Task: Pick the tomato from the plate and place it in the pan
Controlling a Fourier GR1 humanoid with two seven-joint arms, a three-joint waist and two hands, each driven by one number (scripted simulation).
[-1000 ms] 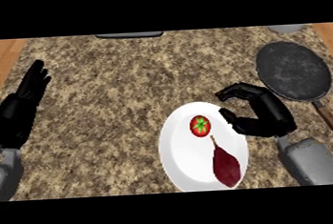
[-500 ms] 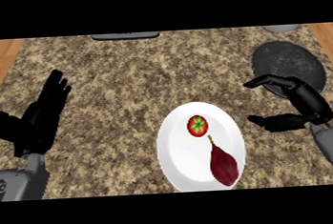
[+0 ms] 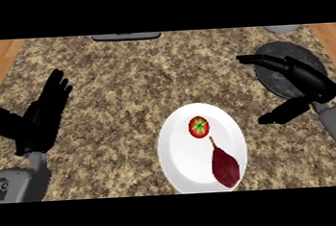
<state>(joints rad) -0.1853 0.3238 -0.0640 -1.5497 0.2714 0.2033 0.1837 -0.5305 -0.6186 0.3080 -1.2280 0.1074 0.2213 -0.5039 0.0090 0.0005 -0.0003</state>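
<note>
On plate (image 3: 174, 158): tomato (image 3: 198, 126) ungrasped, beside dark red vegetable (image 3: 225, 167). Right hand (image 3: 306, 82) open at 3 o'clock; left hand (image 3: 41, 116) open, resting. Pick, transfer to pan (image 3: 289, 82) pending.

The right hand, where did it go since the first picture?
The right hand moved up and away from the plate, toward the pan, opening wider and holding nothing. The left hand shifted inward, open. The tomato stayed on the plate.
</note>
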